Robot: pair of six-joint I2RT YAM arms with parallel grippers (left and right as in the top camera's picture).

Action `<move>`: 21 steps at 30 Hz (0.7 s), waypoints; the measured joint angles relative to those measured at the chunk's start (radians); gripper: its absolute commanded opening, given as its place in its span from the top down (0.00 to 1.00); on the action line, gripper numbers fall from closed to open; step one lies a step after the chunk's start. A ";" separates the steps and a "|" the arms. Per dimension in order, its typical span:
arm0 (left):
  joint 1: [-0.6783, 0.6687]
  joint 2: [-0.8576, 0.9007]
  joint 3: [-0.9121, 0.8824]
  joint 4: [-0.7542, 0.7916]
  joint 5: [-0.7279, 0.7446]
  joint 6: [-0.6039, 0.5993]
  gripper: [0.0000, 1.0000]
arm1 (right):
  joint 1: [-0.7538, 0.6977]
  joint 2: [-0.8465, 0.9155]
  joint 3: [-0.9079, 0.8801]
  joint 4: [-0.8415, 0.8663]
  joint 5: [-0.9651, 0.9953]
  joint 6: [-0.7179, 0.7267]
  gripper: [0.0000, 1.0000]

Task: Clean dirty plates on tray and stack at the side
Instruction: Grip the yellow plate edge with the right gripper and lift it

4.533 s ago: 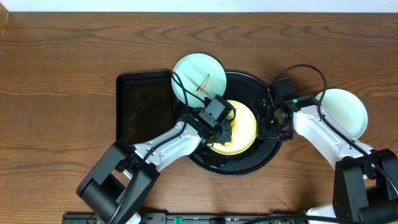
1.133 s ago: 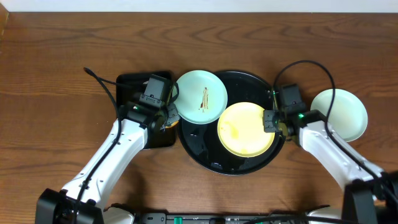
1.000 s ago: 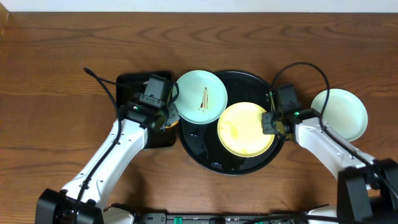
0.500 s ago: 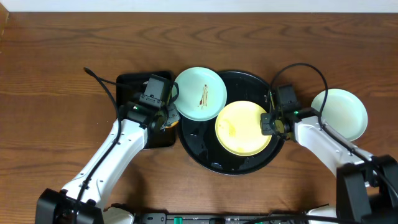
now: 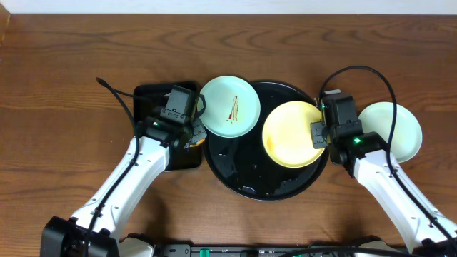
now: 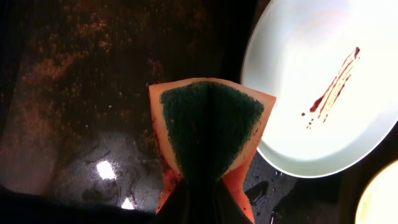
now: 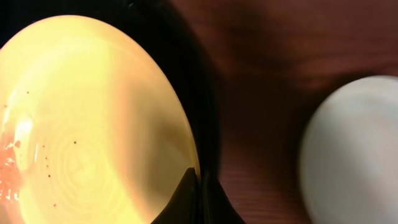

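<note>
One brown wood-grain tabletop point(image 5: 71, 71) carries a large round glossy black tray point(image 5: 243, 171) beside a smaller rectangular black tray point(image 5: 151, 107). A pale yellow round plate point(image 5: 289, 134) lies over the round tray's right side. The right gripper point(image 5: 319, 134) pinches its rim. A sauce-streaked mint-green plate point(image 5: 228, 107) overlaps the round tray's upper-left rim, and a plain mint-green plate point(image 5: 401, 125) rests on the wood at right. Over the rectangular tray, the left gripper point(image 6: 202, 198) clamps a folded orange, green-faced sponge point(image 6: 208, 127).
</note>
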 measured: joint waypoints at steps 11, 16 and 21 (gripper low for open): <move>0.000 0.000 0.000 0.000 0.000 0.000 0.92 | 0.076 -0.160 0.000 0.040 0.197 -0.207 0.99; 0.000 0.000 0.000 0.000 0.000 0.000 0.92 | 0.176 -0.173 0.000 0.054 0.306 -0.280 0.99; 0.000 0.000 0.000 0.000 0.000 0.000 0.91 | 0.277 -0.173 0.000 0.074 0.443 -0.314 0.99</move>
